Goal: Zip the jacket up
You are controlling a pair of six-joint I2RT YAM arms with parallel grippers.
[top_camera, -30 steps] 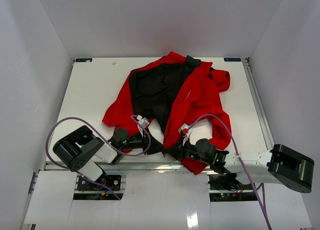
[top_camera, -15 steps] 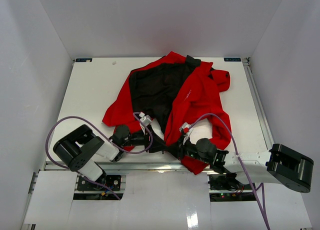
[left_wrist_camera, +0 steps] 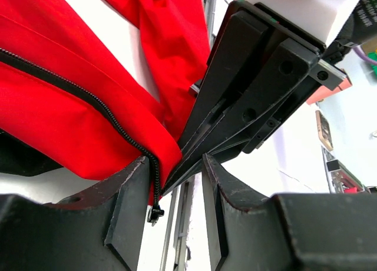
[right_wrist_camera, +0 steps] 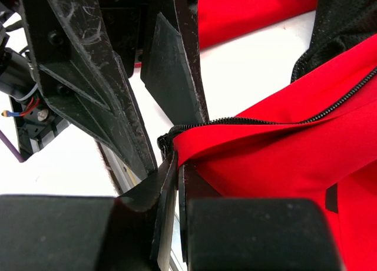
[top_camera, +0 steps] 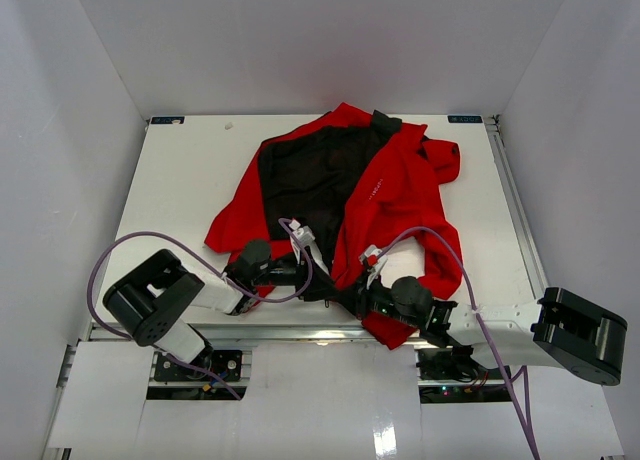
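Observation:
The red jacket (top_camera: 390, 195) lies open on the white table (top_camera: 190, 170), with its black lining (top_camera: 305, 175) facing up. Both grippers meet at its near hem. My right gripper (top_camera: 352, 294) is shut on the red hem corner (right_wrist_camera: 200, 147), right beside the black zipper end (right_wrist_camera: 164, 144). My left gripper (top_camera: 318, 280) is open. The same front edge's zipper teeth (left_wrist_camera: 100, 106) run down along its left finger (left_wrist_camera: 126, 200), and a small black zipper end piece (left_wrist_camera: 155, 214) hangs between the jaws. The right gripper's fingers (left_wrist_camera: 247, 100) reach into that gap.
White walls enclose the table on three sides. A metal rail (top_camera: 300, 332) runs along the near edge under the grippers. Purple cables (top_camera: 130, 245) loop from both arms. One red sleeve (top_camera: 440, 250) lies beneath the right arm.

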